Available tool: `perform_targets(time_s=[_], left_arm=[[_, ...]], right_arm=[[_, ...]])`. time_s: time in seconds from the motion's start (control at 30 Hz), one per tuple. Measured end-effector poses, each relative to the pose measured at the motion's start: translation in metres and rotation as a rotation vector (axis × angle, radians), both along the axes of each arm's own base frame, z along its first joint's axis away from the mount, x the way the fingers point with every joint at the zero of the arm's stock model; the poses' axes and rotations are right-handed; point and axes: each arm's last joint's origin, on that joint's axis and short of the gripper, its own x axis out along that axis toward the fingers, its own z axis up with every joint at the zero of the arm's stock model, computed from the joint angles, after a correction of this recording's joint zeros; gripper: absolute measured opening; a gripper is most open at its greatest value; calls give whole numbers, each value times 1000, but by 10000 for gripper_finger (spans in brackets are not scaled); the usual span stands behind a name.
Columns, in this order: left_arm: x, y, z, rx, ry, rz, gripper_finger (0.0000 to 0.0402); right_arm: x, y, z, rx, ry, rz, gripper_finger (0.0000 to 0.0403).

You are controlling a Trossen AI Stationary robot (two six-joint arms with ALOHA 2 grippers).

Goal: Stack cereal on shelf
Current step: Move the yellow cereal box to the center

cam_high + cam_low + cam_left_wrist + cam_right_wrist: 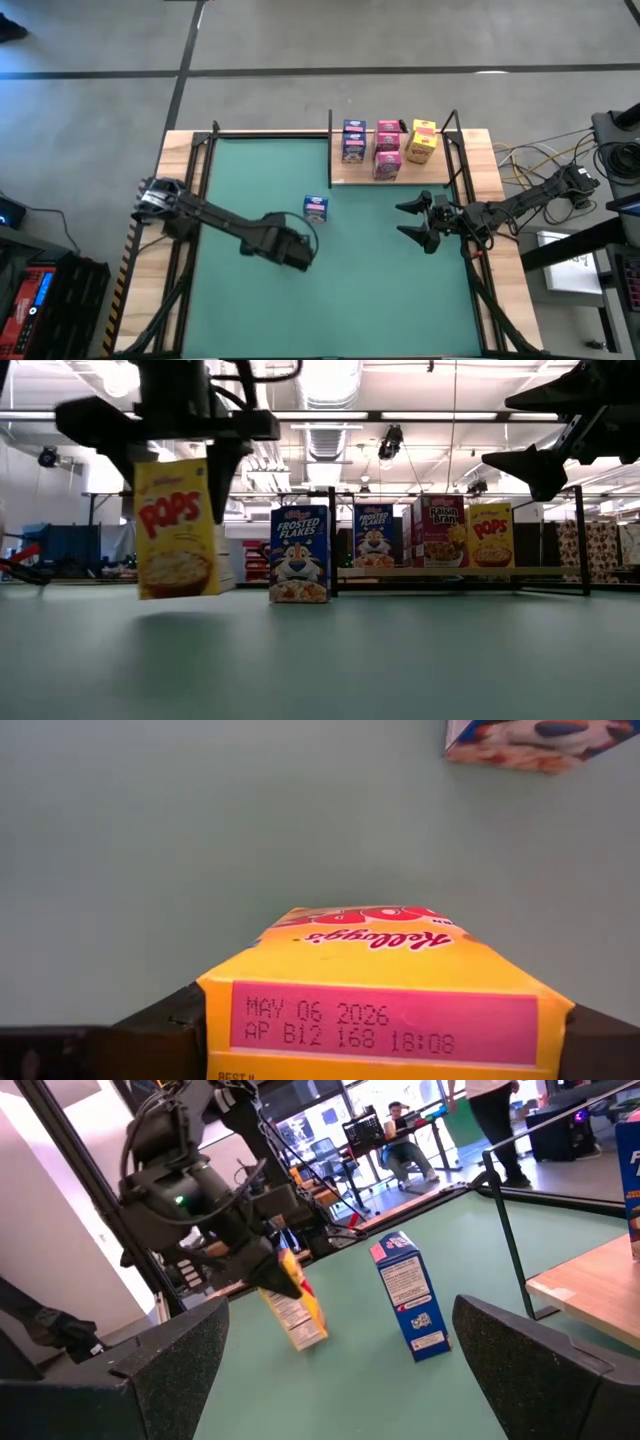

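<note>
My left gripper (175,450) is shut on a yellow Pops cereal box (177,528) above the middle of the green mat; in the high view the gripper (295,250) hides the box. A blue Frosted Flakes box (316,207) stands upright on its bottom on the mat, just beyond. The light-wood shelf (440,172) at the far right carries blue (354,140), pink (387,150) and yellow (422,140) boxes, all upright. My right gripper (415,222) is open and empty, in the air in front of the shelf. My left gripper pinches the yellow box near its top end (385,1020), one finger (160,1030) on each narrow side. The fingers come from above, pointing down. The box hangs below them, a little tilted, its bottom edge (180,593) clear of the mat.
The shelf's thin black posts (580,540) stand at its corners. Black frame rails (200,180) run along the mat's left, far and right edges. The near half of the mat (340,310) is bare. People and desks show in the room beyond.
</note>
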Motion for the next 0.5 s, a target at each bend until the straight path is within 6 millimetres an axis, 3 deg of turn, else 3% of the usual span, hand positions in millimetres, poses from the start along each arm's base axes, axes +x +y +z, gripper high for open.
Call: perform_targets(time_s=[0.27,0.5], left_arm=[[12,26,0,1,2,-84,265],[18,30,1,65,-45,-120,265]], right_arm=[[0,0,0,0,0,0,373],[0,0,0,0,0,0,373]])
